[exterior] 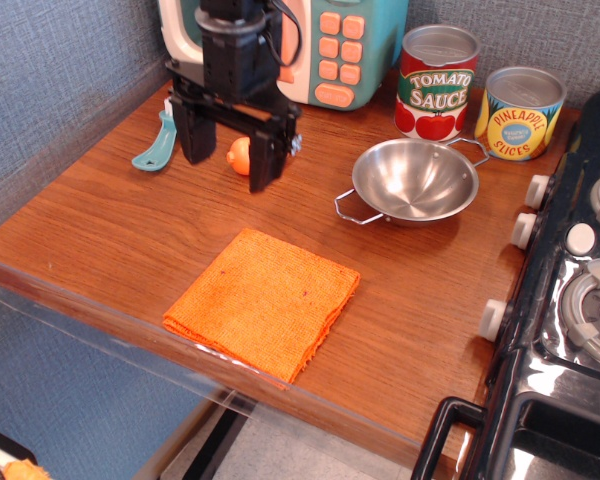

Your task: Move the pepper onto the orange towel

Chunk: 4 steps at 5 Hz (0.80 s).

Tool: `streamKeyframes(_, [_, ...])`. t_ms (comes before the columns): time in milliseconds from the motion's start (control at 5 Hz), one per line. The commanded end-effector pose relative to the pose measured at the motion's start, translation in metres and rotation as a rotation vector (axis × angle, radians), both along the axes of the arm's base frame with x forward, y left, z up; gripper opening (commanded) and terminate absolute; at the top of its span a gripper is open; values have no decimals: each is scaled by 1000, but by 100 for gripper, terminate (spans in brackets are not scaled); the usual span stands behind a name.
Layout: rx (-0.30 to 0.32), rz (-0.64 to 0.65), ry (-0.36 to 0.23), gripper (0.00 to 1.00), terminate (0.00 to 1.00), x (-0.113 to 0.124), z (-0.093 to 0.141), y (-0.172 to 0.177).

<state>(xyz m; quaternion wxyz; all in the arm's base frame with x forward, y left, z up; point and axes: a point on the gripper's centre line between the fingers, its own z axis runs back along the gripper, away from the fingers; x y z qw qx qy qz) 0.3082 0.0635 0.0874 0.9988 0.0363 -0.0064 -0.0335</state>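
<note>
My black end effector (227, 162) hangs low over the brown wooden worktop (110, 230), its two fingers spread wide apart. The small smooth orange toy pepper (239, 155) sits on the worktop below and behind my fingers. It does not touch them. The flat square orange towel (263, 300) lies well in front of my end effector.

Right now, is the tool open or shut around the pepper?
Open. The tool has its two fingers spread wide, both above and in front of the pepper, which sits on the wooden counter with visible gaps, not clamped.
</note>
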Motion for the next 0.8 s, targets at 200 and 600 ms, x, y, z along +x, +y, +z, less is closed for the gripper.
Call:
streamKeyframes(200, [-1,88,-57,100,0,63,8,42])
streamKeyframes(600, [15,64,30,100,0,76,-25,36])
